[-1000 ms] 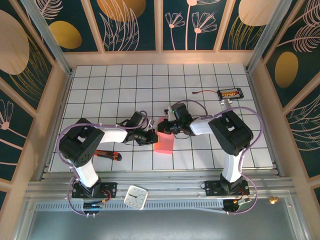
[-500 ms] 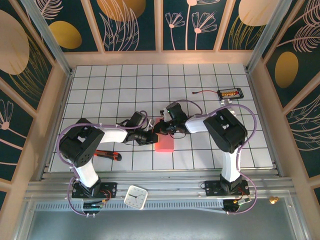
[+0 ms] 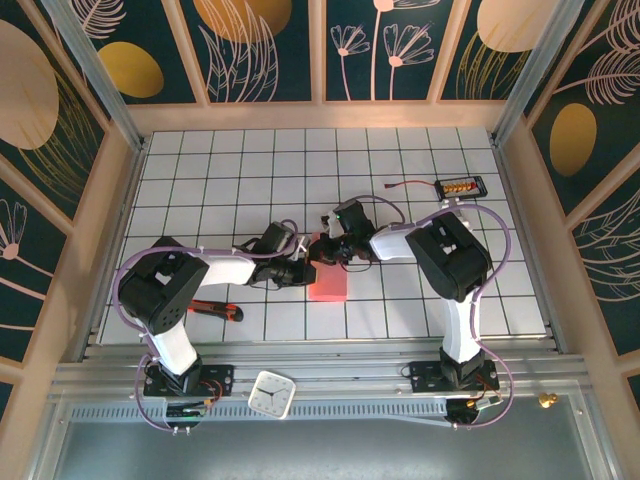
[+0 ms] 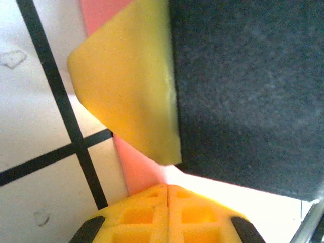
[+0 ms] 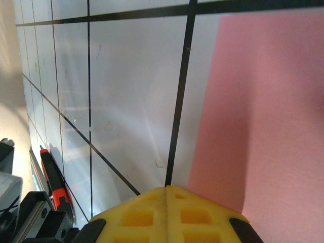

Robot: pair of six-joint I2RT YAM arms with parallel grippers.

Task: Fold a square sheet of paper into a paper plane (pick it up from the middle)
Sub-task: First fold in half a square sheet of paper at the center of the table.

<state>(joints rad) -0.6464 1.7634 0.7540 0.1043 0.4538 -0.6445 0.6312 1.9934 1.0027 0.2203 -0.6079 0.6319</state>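
Observation:
The salmon-pink sheet of paper (image 3: 329, 284) lies flat on the grid table, folded into a narrow oblong. My left gripper (image 3: 305, 271) is shut, its tips at the paper's left edge near the top. My right gripper (image 3: 322, 250) is shut too, low over the paper's top left corner, tip to tip with the left one. In the left wrist view the shut left gripper (image 4: 168, 188) touches the pink paper (image 4: 139, 169), and a yellow right fingertip (image 4: 126, 86) hangs just ahead. In the right wrist view the shut right gripper (image 5: 167, 191) sits beside the pink paper (image 5: 268, 111).
A red-handled black tool (image 3: 215, 309) lies under the left arm, also seen as the tool (image 5: 53, 185) in the right wrist view. A small white clock (image 3: 271, 393) sits on the near rail. A black device with a cable (image 3: 461, 186) lies at the back right. Wooden walls ring the table.
The right gripper has slid left along the paper's top toward the left gripper. The left gripper has edged slightly right. The paper has stayed flat.

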